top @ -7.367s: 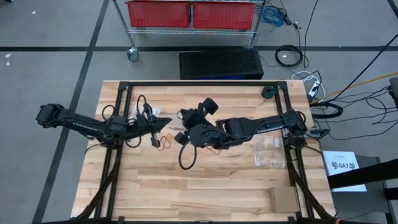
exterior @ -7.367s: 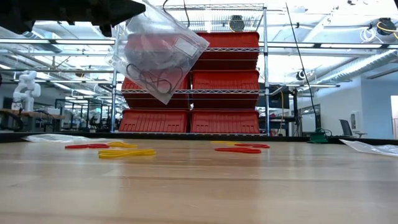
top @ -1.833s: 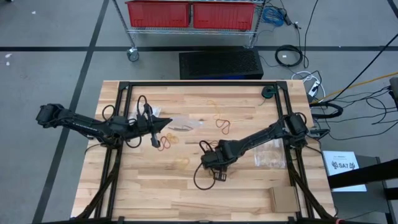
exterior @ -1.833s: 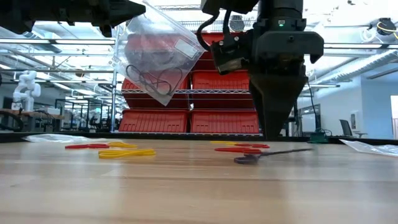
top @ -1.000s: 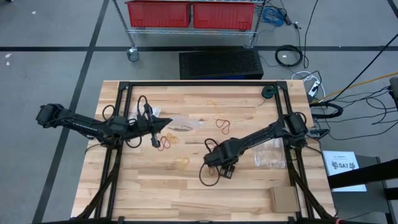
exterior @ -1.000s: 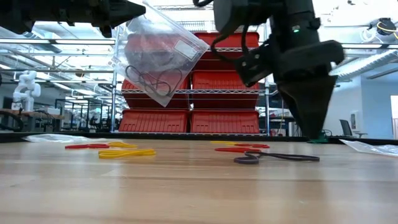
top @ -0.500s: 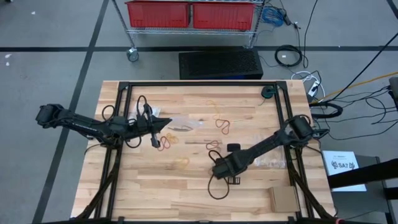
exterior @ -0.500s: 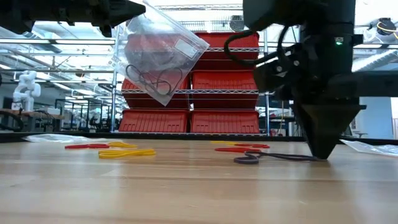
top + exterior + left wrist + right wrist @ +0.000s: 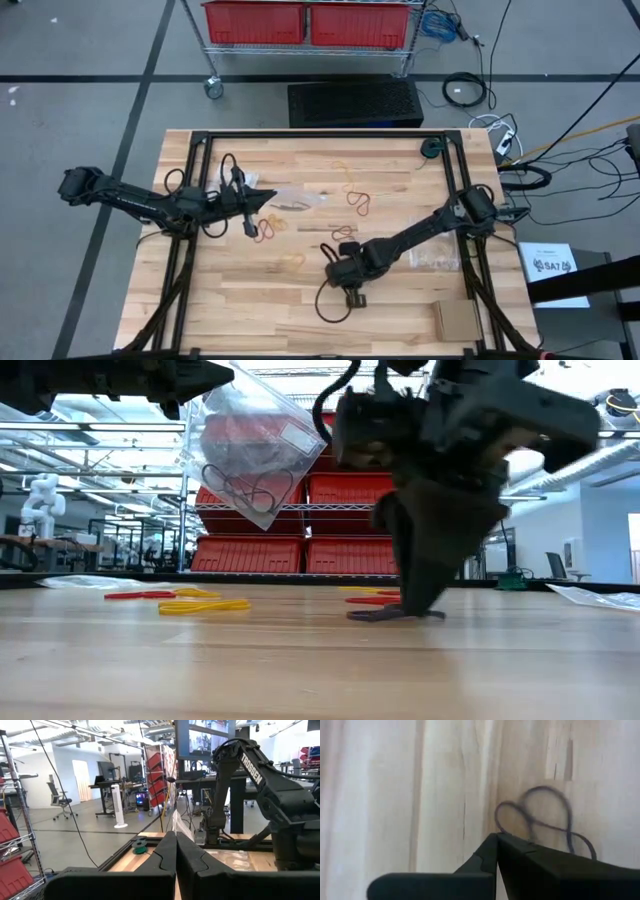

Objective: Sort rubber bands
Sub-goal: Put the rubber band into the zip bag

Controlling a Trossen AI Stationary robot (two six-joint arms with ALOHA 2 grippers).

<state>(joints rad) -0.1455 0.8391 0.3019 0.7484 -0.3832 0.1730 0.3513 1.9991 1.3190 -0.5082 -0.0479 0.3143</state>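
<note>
My left gripper [image 9: 262,203] is shut on a clear plastic bag [image 9: 255,445] that hangs above the table's left half with black rubber bands in it. My right gripper [image 9: 410,605] points steeply down near the table's middle. Its shut tips stand on a black rubber band [image 9: 540,817], which lies twisted like a figure eight on the wood. In the high view the right gripper [image 9: 333,262] hides that band. Loose red rubber bands [image 9: 140,595] and yellow rubber bands [image 9: 205,605] lie flat on the table. My left gripper pinches the bag's upper edge [image 9: 176,820] between its two fingers, which reach out about level toward the table's right. The bag hangs tilted below the fingers, clear of the table. My right gripper comes at the black band from above, slanting. One strand [image 9: 532,836] runs in behind the fingers [image 9: 520,852], which hide the place of contact. The rest of the band lies slack on the table [image 9: 385,616].
More red and yellow bands lie at the far middle [image 9: 358,200] and left of centre [image 9: 265,228]. Clear bags [image 9: 432,245] lie at the right, a brown card [image 9: 455,320] at the near right corner and a green roll [image 9: 432,148] at the far right.
My right gripper has swung toward the table's right and near edge, then back toward the left, tipping and rolling as it went. The black band has slid left along the table with it and has bunched up shorter. The left gripper and its bag have kept still.
</note>
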